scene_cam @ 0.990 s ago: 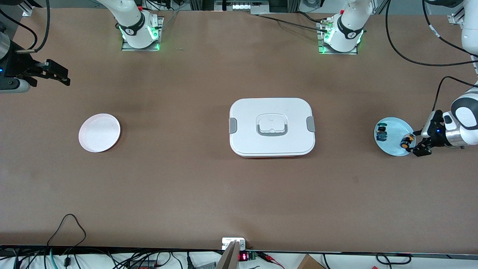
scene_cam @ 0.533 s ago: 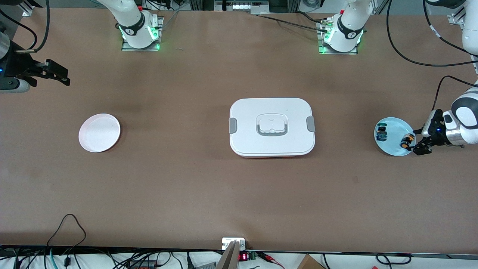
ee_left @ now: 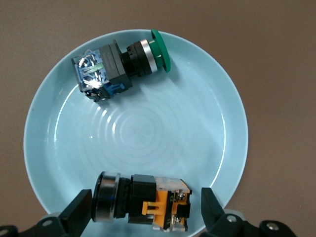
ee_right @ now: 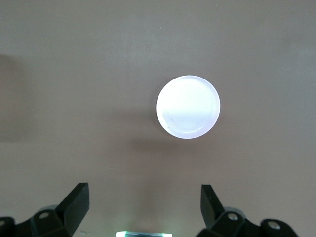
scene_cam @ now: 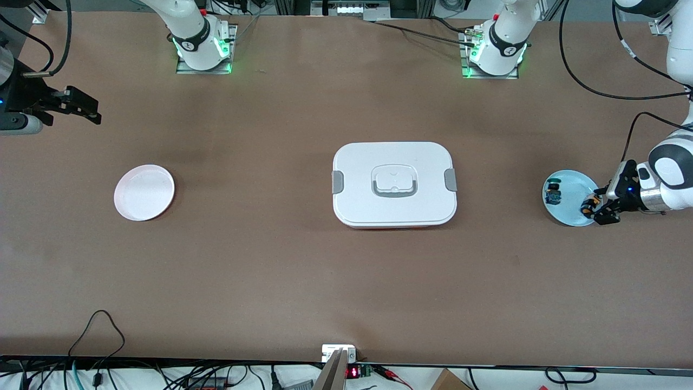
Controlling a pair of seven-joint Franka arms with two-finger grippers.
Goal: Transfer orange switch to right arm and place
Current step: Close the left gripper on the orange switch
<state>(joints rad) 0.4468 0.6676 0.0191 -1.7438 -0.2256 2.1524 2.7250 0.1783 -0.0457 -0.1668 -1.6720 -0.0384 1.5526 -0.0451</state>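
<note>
The orange switch (ee_left: 143, 202) lies on its side near the rim of a light blue plate (ee_left: 148, 133), black body with an orange block end. It shows as a small orange-black piece (scene_cam: 589, 205) at the left arm's end of the table. My left gripper (ee_left: 146, 207) is down over the plate (scene_cam: 568, 190) and straddles the switch lengthwise. One finger touches the cap end; a small gap remains at the block end. In the front view that gripper (scene_cam: 595, 208) sits at the plate's edge. My right gripper (scene_cam: 81, 108) waits open and empty at the right arm's end of the table.
A black switch with green cap and blue parts (ee_left: 113, 66) lies on the same plate (scene_cam: 553, 194). A white plate (scene_cam: 144, 192) sits near the right arm's end, seen below the right gripper (ee_right: 143, 205) as a white disc (ee_right: 188, 106). A white lidded box (scene_cam: 394, 184) occupies the table's middle.
The left gripper has come down onto the plate around the orange switch and its fingers have narrowed toward it. The right arm has not moved.
</note>
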